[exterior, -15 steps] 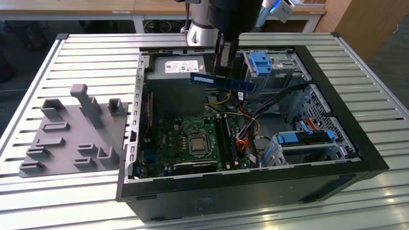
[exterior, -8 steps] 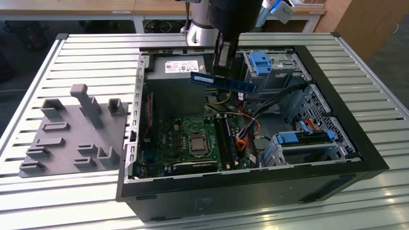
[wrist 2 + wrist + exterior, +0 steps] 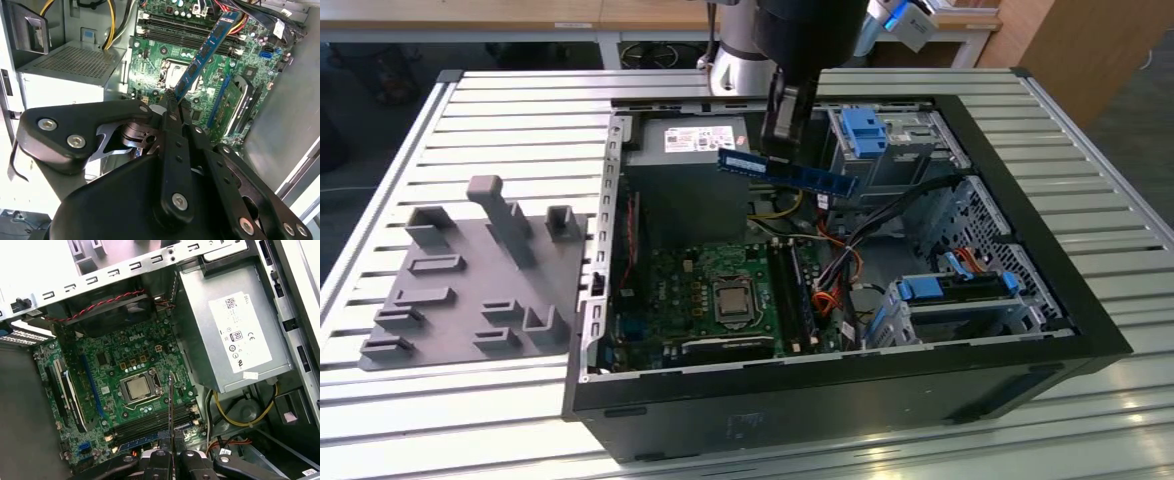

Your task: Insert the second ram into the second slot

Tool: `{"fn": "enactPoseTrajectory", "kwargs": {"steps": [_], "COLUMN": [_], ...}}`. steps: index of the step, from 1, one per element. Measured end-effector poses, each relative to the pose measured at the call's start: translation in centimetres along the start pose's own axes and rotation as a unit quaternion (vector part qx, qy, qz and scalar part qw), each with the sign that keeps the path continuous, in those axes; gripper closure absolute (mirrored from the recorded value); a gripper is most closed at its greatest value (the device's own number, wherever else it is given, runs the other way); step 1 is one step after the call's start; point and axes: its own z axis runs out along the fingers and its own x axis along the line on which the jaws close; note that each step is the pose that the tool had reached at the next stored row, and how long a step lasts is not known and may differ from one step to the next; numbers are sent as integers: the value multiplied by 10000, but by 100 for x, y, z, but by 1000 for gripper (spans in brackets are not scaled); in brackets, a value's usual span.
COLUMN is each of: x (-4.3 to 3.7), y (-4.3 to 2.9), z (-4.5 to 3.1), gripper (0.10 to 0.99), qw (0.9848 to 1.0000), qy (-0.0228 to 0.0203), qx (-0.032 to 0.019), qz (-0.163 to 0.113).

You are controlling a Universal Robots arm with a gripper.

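The second ram is a thin blue board with dark chips, and my gripper is shut on the middle of it. It hangs level above the open computer case, over the gap between the power supply and the motherboard. In the second wrist view the ram sticks out from the gripper over the board. The first wrist view has the ram edge-on above the gripper, crossing the long dark memory slots. These slots lie beside the processor socket, well below the ram.
A grey power supply fills the case's far corner. Blue-latched drive cages and a bundle of cables crowd the exterior view's right. A grey moulded fixture lies on the slatted table outside the case.
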Motion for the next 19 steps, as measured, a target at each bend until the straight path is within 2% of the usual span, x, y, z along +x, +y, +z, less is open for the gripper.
{"fn": "enactPoseTrajectory", "kwargs": {"steps": [19], "x": [0], "y": [0], "z": [0], "gripper": [949], "qw": [9991], "qy": [-16], "qx": [2], "qz": [421]}}
